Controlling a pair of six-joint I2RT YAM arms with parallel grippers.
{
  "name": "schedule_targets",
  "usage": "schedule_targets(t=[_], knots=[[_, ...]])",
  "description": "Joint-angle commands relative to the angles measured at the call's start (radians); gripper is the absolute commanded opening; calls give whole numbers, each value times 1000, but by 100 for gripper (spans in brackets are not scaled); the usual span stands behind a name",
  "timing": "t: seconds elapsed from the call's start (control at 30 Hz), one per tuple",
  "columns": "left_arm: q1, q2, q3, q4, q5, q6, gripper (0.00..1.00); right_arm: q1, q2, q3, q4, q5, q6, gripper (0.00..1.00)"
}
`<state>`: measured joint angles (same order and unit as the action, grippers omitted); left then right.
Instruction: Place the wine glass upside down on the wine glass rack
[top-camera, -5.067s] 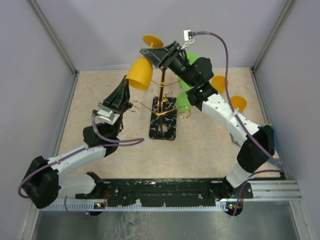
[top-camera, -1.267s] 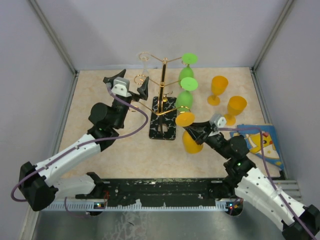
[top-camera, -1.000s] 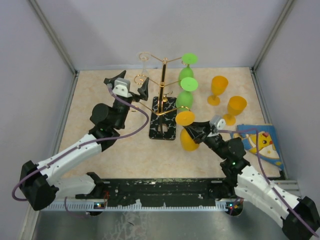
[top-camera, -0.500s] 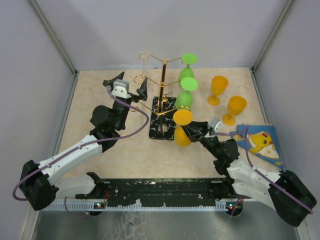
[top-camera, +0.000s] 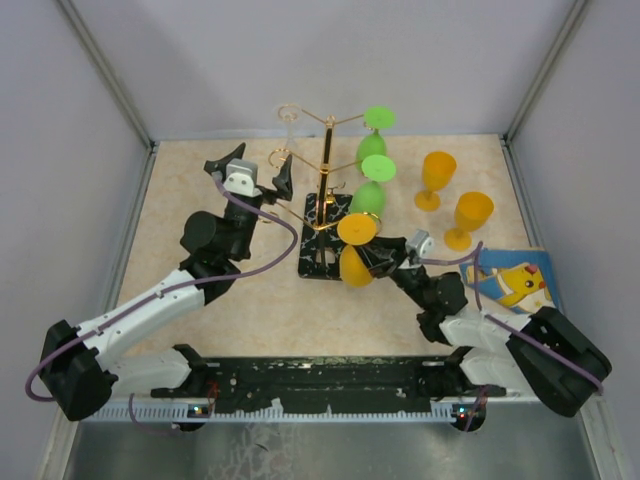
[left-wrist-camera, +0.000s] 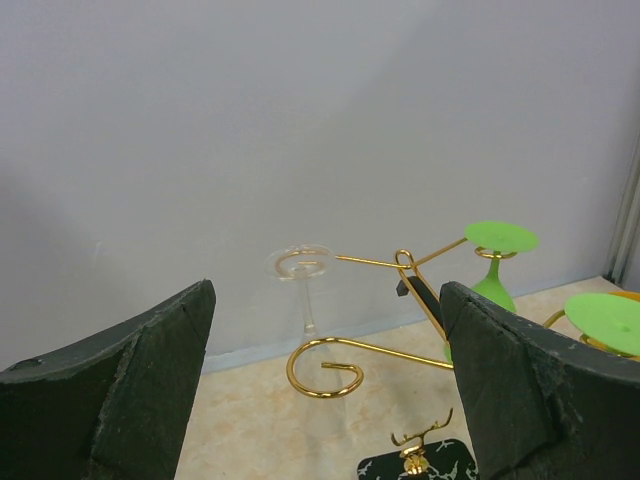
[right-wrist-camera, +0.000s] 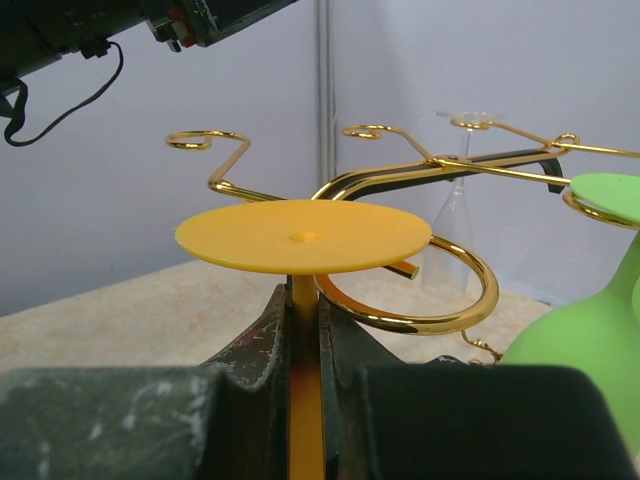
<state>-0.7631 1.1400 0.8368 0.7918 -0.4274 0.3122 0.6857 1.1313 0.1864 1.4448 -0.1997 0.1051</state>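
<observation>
Wine glass (top-camera: 352, 266) inverted — stem in right fingers (right-wrist-camera: 245, 345), beside rack (top-camera: 318, 262)

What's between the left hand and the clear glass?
A curled gold arm of the wine glass rack, nothing else; the left wrist view shows it.

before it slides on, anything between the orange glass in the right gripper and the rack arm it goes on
Nothing visible. The right gripper holds the orange glass by its stem, foot in front of an empty curled arm of the wine glass rack. A green glass hangs close beside that path, not in it.
</observation>
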Motion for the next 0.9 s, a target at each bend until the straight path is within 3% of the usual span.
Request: schedule_targets(t=[0.0,0.17,0.53,0.67,0.87], knots=[[7,1,-7,44,-10,12,99,8,59,48,147,80,-34,0],[10,7,-6,44,-8,12,99,8,117,56,219,139,-46,0],[16,14,-14,49,-9,14,99,8,118,41,212,310,-85,0],[19,14,-12,48,-10,15,99,7,66,8,188,327,-105,0],[22,15,-15,51,-4,-3,99,8,-87,-30,21,309,-136,0]])
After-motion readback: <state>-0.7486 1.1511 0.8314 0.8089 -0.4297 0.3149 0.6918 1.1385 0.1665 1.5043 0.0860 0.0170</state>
